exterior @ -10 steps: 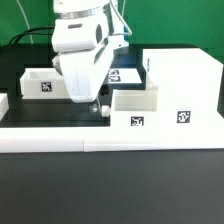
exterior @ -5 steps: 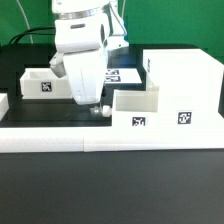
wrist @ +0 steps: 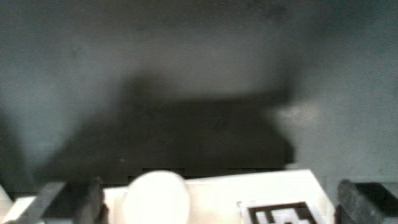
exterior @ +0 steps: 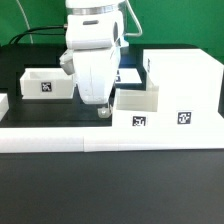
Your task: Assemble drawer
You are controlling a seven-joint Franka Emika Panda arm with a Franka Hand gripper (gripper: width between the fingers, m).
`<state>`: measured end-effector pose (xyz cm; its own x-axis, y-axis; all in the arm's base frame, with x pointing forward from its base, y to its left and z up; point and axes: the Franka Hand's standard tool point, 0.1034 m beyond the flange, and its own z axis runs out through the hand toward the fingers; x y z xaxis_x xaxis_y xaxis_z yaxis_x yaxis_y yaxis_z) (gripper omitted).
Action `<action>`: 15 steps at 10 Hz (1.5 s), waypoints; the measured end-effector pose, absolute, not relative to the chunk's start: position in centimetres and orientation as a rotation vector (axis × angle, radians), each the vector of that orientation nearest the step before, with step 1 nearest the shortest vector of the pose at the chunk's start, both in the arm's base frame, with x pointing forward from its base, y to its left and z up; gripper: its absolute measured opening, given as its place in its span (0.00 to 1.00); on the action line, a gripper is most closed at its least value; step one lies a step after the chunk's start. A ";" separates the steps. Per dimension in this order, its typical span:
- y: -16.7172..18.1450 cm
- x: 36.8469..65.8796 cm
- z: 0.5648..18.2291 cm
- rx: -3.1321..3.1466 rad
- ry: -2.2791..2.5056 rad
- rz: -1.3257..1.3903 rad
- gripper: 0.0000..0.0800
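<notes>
My gripper (exterior: 101, 110) hangs low over the black table, just off the exterior view's left side of a small white tray (exterior: 136, 104) that carries a square tag. In the wrist view the gripper (wrist: 217, 205) is open, with its dark fingers (wrist: 71, 202) far apart. The tray's rounded white knob (wrist: 157, 197) and its tagged white face (wrist: 285, 210) lie between them, untouched. A second tray (exterior: 45, 82) sits at the exterior view's left. The tall white shell (exterior: 182, 85) stands right beside the near tray.
A long low white border rail (exterior: 110, 142) runs along the front of the table. The marker board (exterior: 127, 74) lies flat behind the arm. A white piece (exterior: 3, 103) shows at the far left edge.
The arm has moved slightly toward the exterior view's right, staying at the near tray's knob side. The trays and shell have not moved.
</notes>
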<state>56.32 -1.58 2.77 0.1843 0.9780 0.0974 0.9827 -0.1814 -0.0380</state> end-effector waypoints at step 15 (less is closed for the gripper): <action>-2.3 57.2 2.9 -2.138 -2.153 -0.011 0.81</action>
<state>57.19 -2.32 2.85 -0.0037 0.9967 0.0809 0.9975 0.0095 -0.0705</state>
